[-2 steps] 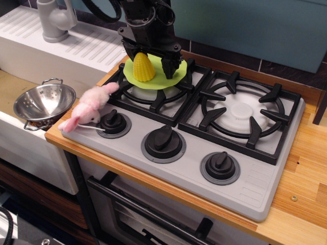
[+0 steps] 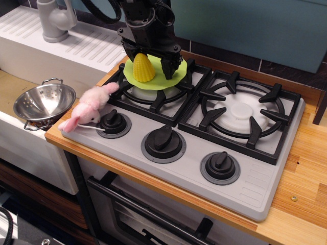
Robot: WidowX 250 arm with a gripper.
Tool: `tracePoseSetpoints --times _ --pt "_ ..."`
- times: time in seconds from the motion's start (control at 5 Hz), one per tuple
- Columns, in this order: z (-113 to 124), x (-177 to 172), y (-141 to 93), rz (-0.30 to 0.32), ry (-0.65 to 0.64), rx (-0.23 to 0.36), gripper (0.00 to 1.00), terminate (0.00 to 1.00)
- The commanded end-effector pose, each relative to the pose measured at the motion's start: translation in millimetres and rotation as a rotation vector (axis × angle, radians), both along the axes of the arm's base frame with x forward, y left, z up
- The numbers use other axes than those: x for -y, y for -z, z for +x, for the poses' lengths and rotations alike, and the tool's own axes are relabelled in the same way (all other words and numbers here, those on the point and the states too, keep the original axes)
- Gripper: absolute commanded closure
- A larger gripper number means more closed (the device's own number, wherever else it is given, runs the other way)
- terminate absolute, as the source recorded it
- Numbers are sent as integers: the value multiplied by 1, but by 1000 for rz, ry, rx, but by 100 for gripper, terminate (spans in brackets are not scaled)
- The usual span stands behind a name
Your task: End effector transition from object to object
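End effector [image 2: 153, 62]: black two-finger gripper on a bulky black arm with cables, upper centre-left of the frame, above the rear-left burner.
Finger position: one finger [image 2: 168, 66] shows just right of the corn; the other is mostly hidden behind it. The fingers point down and the left one is behind the corn.
Gripper state: jaws stand spread wider than the corn; they do not press on it.
Corn [image 2: 143, 67]: yellow toy cob, upright, resting on the plate in front of the left finger.
Plate [image 2: 176, 74]: lime-green disc lying flat on the rear-left grate [image 2: 153, 97], which likely serves as a level support for it.
Judged step: the gripper is at one object; the transition to the next has not visibly begun. A lift clear of the cob is needed before any sideways travel, otherwise the cob may tip.
Pink plush toy [image 2: 88, 108]: lies at the left edge of the stove, touching the leftmost knob [image 2: 113, 121]; a possible next target.
Other knobs: middle [image 2: 163, 140] and right [image 2: 220, 165], along the front of the grey stove top [image 2: 255, 186].
Right burner [image 2: 240, 113]: bare grate.
Colander [image 2: 43, 102]: steel, far left, in the sink area.
Faucet [image 2: 53, 19]: grey, upper left corner.
Counter [image 2: 306, 168]: wood, right edge.
Markings: no brand, label or legible writing visible.
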State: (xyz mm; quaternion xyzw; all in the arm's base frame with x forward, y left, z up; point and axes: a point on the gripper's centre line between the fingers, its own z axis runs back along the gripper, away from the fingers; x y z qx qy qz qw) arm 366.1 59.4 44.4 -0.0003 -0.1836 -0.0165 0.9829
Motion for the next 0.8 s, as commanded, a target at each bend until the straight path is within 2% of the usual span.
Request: tracePoseSetpoints --times 0.0,0.4,0.6 --pt "7 10 -54 12 -12 -50 0 0" --pt "6 7 -79 33 20 -56 0 0" --pt "-7 -6 -91 36 26 -60 0 0"
